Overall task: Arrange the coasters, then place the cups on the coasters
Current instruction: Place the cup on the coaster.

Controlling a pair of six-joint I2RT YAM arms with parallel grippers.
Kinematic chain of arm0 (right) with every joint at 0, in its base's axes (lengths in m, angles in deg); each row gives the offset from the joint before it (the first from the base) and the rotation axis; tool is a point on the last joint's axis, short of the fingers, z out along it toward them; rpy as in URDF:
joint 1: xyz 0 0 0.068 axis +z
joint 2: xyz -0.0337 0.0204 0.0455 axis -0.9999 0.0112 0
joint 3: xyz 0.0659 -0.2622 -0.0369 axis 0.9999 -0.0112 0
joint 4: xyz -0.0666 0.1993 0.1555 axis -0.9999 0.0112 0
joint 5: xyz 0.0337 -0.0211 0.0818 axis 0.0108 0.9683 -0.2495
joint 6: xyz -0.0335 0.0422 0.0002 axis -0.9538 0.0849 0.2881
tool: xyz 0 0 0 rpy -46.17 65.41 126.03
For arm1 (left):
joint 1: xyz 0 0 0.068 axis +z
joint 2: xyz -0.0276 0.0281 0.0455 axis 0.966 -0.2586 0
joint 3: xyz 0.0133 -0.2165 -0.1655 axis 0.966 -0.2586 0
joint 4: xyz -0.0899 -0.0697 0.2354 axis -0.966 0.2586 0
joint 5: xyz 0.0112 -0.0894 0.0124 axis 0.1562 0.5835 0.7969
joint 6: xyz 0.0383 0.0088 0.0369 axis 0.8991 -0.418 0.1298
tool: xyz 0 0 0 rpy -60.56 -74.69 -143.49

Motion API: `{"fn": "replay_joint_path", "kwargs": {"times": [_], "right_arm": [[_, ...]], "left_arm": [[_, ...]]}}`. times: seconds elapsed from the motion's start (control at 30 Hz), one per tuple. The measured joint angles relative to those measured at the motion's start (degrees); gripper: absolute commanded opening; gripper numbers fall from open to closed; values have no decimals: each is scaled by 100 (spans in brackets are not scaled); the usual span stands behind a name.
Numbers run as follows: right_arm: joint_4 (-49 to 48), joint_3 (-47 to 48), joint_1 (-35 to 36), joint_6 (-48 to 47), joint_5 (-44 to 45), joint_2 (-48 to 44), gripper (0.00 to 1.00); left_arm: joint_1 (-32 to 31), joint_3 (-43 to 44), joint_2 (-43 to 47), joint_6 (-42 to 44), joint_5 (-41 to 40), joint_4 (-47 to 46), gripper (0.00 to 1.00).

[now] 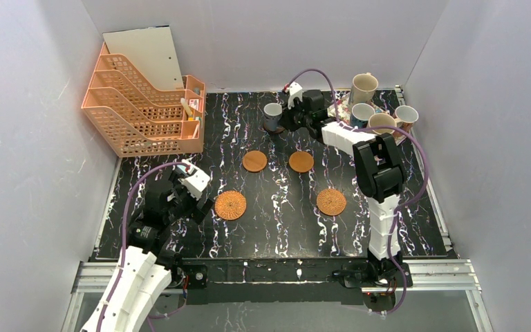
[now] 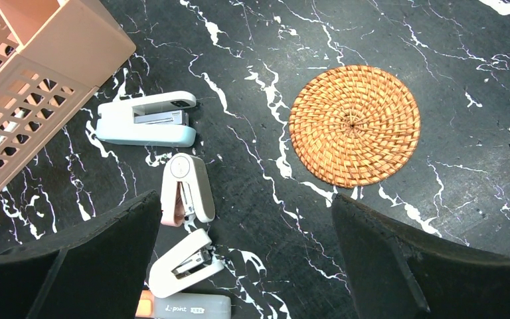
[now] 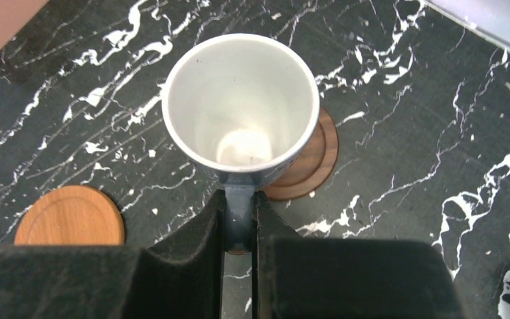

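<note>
My right gripper (image 3: 240, 207) is shut on the handle of a blue cup (image 3: 240, 100) with a white inside. The cup is upright over the dark brown coaster (image 3: 313, 161) at the back centre (image 1: 274, 128); I cannot tell whether its base touches. Two smooth wood coasters (image 1: 254, 161) (image 1: 301, 162) lie mid-table. Two wicker coasters (image 1: 230, 205) (image 1: 331, 202) lie nearer. My left gripper (image 2: 246, 219) hangs open and empty, just short of the left wicker coaster (image 2: 354, 125). A tall beige cup (image 1: 364, 86), another blue one (image 1: 361, 113), a second beige one (image 1: 382, 123) and a brownish-orange one (image 1: 406, 116) stand at the back right.
The cups at the back right stand on a floral tray (image 1: 337, 109). A peach mesh file organiser (image 1: 145, 104) fills the back left. Three white staplers (image 2: 146, 119) (image 2: 186, 189) (image 2: 179, 262) and a grey case (image 2: 192, 307) lie on the black marble mat by my left gripper.
</note>
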Motion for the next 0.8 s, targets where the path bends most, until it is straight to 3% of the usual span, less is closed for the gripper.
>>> {"fn": "replay_joint_path", "kwargs": {"times": [0.27,0.8], "right_arm": [[-723,-601,-214,254,-28,-2,1],[-1279,-605,-184,203,186,-2,2]], "left_arm": [[37,-2,15,-15,-26,2,98],[74,-2,26,-37,-42,2,98]]}}
